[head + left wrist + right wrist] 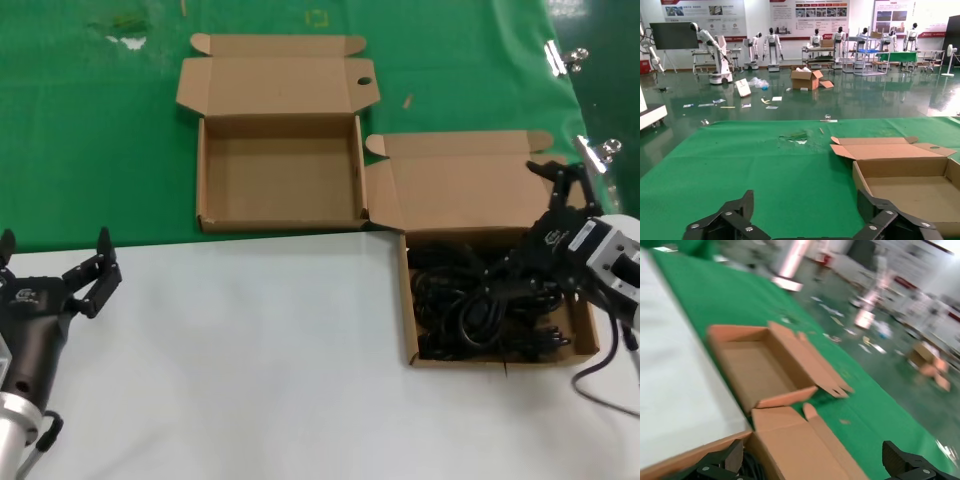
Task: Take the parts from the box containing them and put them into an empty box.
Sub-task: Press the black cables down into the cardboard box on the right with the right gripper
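2 boxes: full box on the robot's right, straddling the edge of the white sheet; empty box farther out and to the left on the green mat. Their near corners almost touch.
Cords: black cords piled in the full box's tray; bundles run mostly across the tray, side to side. None lifted.
Right gripper: right gripper sits over the tray's far right corner, above the lid. Fingers spread wide, holding nothing. Contact with the cardboard cannot be told.
Key relation: cords lie just below and toward the robot from the right gripper's fingertips, slightly leftward. Judged next move is a short drop and pull-back onto the pile, fingers set across a bundle's long axis.
Nearer arm: right, by far.
Left gripper: left gripper raised at the left over the white sheet, well apart from both boxes, fingers wide open, empty.
Progress: judged at the start; empty box holds 0 cords.
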`<state>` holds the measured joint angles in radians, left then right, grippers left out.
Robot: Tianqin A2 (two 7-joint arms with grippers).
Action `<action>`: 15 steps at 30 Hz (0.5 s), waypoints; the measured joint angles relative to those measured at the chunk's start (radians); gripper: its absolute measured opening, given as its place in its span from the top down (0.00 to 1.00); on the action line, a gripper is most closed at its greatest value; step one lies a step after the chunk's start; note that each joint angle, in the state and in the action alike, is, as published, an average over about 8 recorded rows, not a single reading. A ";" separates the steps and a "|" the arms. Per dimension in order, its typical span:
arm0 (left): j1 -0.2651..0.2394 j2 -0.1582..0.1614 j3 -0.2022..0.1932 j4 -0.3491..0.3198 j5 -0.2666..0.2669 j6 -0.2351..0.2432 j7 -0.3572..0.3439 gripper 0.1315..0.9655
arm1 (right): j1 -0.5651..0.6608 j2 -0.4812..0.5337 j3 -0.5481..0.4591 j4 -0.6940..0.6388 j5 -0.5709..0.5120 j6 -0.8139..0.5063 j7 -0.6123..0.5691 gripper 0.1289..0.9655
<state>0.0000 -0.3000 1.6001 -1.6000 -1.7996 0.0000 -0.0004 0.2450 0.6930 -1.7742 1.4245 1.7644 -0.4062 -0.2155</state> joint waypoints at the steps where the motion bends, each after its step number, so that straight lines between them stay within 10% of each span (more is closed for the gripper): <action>1: 0.000 0.000 0.000 0.000 0.000 0.000 0.000 0.21 | 0.015 0.013 -0.002 -0.004 -0.001 -0.032 -0.023 0.00; 15: 0.000 0.000 0.000 0.000 0.000 0.000 0.000 0.59 | 0.269 0.124 -0.083 -0.155 -0.035 -0.480 -0.484 0.00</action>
<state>0.0000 -0.3000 1.6000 -1.6000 -1.7996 0.0000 -0.0004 0.5142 0.8174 -1.8570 1.2700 1.7292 -0.8859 -0.6993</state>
